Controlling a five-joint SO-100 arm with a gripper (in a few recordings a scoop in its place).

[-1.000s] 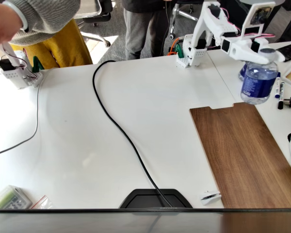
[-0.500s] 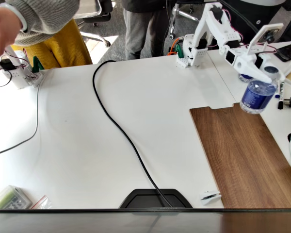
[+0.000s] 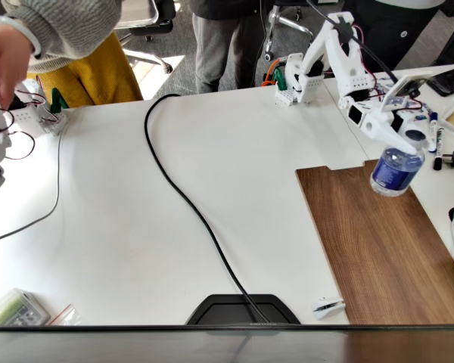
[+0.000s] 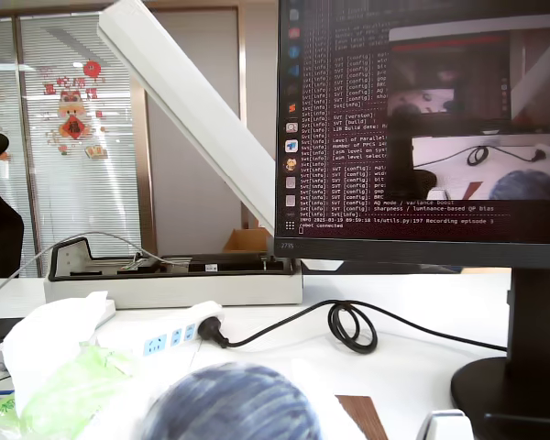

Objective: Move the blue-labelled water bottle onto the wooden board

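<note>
The blue-labelled water bottle (image 3: pixel 393 171) hangs tilted from my white gripper (image 3: pixel 405 142), which is shut on its cap end. It sits over the far right corner of the wooden board (image 3: pixel 374 242), just past the notched short edge; whether it touches the wood I cannot tell. In the wrist view the bottle (image 4: pixel 234 405) is a blurred blue round shape at the bottom, with a corner of the board (image 4: pixel 363 420) beside it.
A black cable (image 3: pixel 188 203) crosses the white table down to a black plate (image 3: pixel 242 308) at the front edge. Markers (image 3: pixel 437 141) lie right of the board. People stand behind the table. A power strip (image 4: pixel 170 337) and a coiled cable (image 4: pixel 353 325) lie ahead in the wrist view.
The arm has swung down and toward the front with the bottle, bringing it from above the bare table behind the board to low over the board's far right corner.
</note>
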